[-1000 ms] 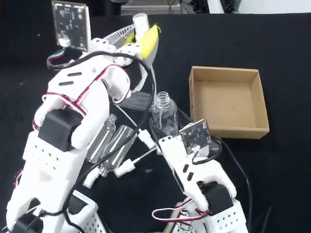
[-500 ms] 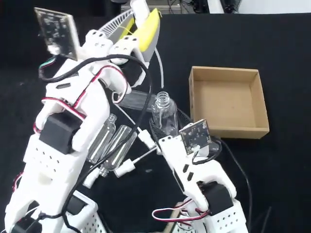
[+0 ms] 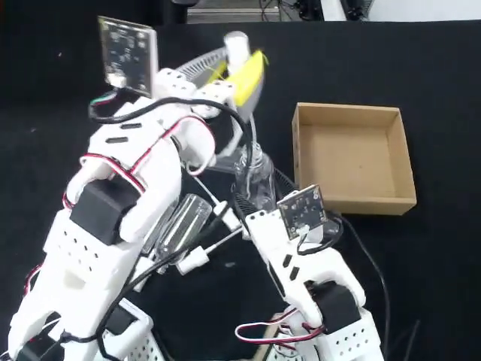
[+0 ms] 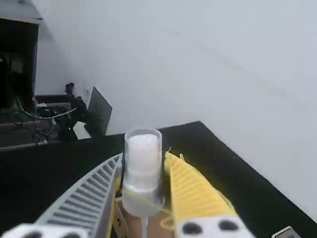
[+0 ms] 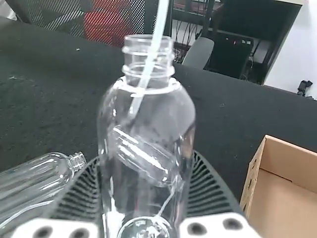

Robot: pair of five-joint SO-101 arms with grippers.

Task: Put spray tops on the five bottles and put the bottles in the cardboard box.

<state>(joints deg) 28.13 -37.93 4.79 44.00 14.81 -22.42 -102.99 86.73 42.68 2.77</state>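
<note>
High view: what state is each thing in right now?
Bottle: upright, uncapped, held by right claw.
Spray top: gripped in left claw, tube in bottle's neck, not seated.
Lying bottle: on its side, uncapped.
Box: open, empty.

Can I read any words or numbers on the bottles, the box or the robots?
None can be read.
The upright bottle is clear, with no label.
The spray top is plain.
The cardboard box has bare walls.
The circuit board on one arm has tiny marks, too small to read.
</note>
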